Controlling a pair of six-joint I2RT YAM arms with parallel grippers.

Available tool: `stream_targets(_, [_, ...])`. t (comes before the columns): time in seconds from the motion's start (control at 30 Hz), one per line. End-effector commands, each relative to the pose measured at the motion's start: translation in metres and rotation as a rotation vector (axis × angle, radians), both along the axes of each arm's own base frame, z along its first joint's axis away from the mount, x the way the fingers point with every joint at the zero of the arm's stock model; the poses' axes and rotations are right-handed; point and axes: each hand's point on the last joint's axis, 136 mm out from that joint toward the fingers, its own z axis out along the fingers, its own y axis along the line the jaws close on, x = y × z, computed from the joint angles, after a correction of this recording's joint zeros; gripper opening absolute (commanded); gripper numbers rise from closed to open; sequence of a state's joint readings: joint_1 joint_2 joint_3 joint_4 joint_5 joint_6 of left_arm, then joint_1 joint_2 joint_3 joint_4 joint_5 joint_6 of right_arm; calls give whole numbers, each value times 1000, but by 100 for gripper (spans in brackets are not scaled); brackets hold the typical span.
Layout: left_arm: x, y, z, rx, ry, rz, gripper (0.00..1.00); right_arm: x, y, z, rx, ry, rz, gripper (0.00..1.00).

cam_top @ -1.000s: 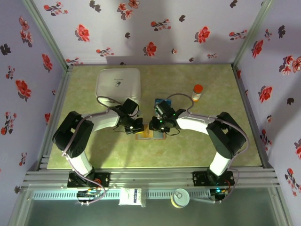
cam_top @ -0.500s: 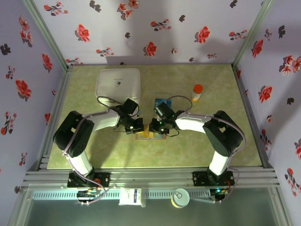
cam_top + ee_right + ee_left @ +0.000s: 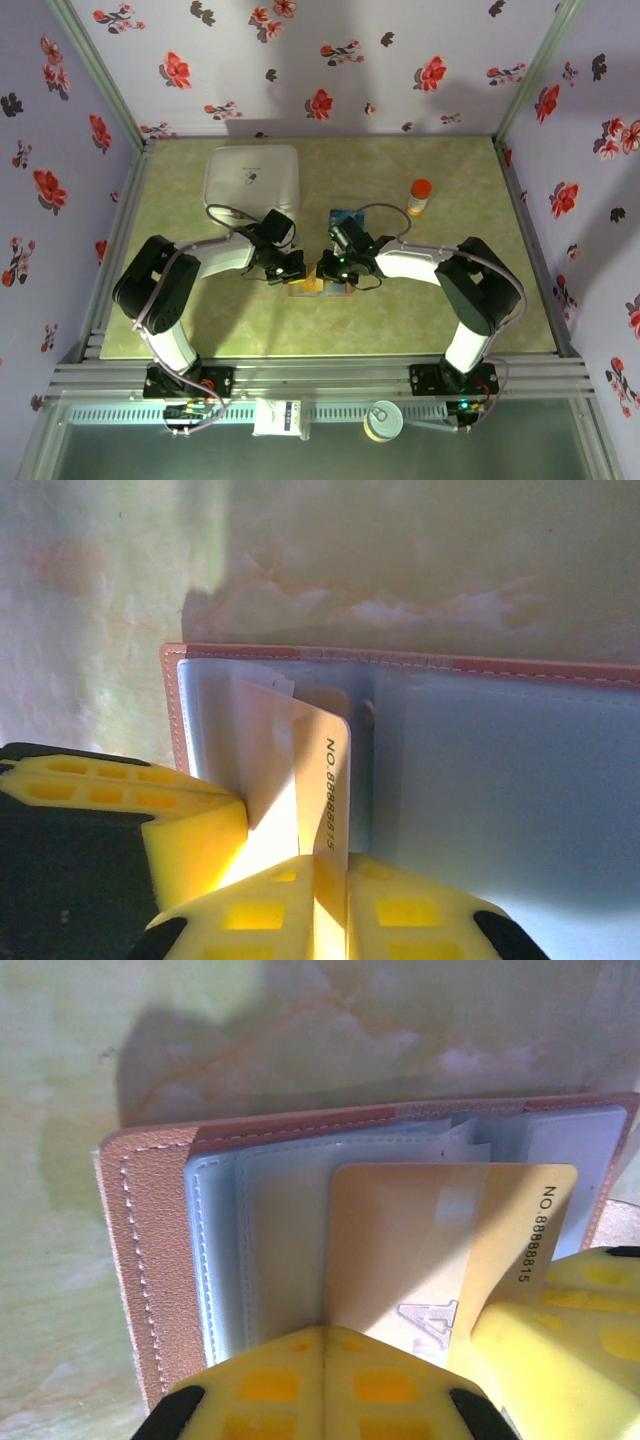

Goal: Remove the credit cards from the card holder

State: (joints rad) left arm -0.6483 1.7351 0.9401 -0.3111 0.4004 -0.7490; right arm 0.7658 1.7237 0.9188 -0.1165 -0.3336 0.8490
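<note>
The card holder (image 3: 320,290) lies open on the table between both grippers, with a reddish-brown leather edge (image 3: 150,1260) and grey-blue pockets (image 3: 500,780). A yellow-orange credit card (image 3: 430,1240) printed with a number sticks partly out of a pocket. My right gripper (image 3: 330,865) is partly open around that card's edge (image 3: 328,780). My left gripper (image 3: 325,1332) is shut, its tips together on the holder at the card's other edge. In the top view the left gripper (image 3: 296,272) and right gripper (image 3: 330,272) nearly meet. A blue card (image 3: 345,214) lies on the table behind them.
A white square box (image 3: 252,175) stands at the back left. A small bottle with an orange cap (image 3: 419,197) stands at the back right. Flowered walls close in the green table (image 3: 450,320) on three sides.
My right gripper's fingers have narrowed around the yellow-orange card. Both arms have barely shifted, and the left gripper has stayed shut on the holder.
</note>
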Motion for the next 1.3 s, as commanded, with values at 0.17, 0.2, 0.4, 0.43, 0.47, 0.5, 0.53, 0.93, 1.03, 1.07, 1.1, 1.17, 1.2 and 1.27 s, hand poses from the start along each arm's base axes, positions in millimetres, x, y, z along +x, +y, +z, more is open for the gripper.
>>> stream_targets(0.17, [-9,8,-11,50,32,0,0,-4,-4,4,-3,-8,0,10])
stream_targets(0.2, [-9,9,-12,50,31,0,0,-5,-5,4,-8,-9,-1,10])
stream_targets(0.4, [-9,8,-10,48,29,-1,0,-6,-16,5,-43,-21,-5,10])
stream_targets(0.43, [-9,8,-9,47,28,-1,0,-6,-18,6,-51,-23,-6,10])
stream_targets(0.47, [-9,9,-9,48,26,-2,0,-7,-20,6,-59,-24,-6,10])
stream_targets(0.5, [-10,9,-9,48,27,-3,0,-7,-22,6,-63,-26,-8,10])
stream_targets(0.53, [-9,9,-9,48,26,-3,0,-7,-24,7,-68,-26,-7,10])
stream_targets(0.93, [-3,3,0,24,6,3,0,-5,-30,24,-80,-58,-7,9])
stream_targets(1.03, [-1,1,4,16,2,5,0,-3,-27,29,-77,-60,1,9])
stream_targets(1.07, [0,0,6,12,0,7,0,-3,-27,30,-77,-61,3,9])
stream_targets(1.1, [0,-1,8,8,-5,7,0,-2,-27,33,-75,-64,5,9])
stream_targets(1.17, [2,-1,13,3,-12,9,0,-1,-27,38,-81,-74,13,9])
stream_targets(1.2, [2,-2,15,4,-15,7,0,0,-28,40,-84,-79,16,8])
stream_targets(1.27, [4,-2,19,3,-22,7,0,3,-30,42,-92,-81,22,7])
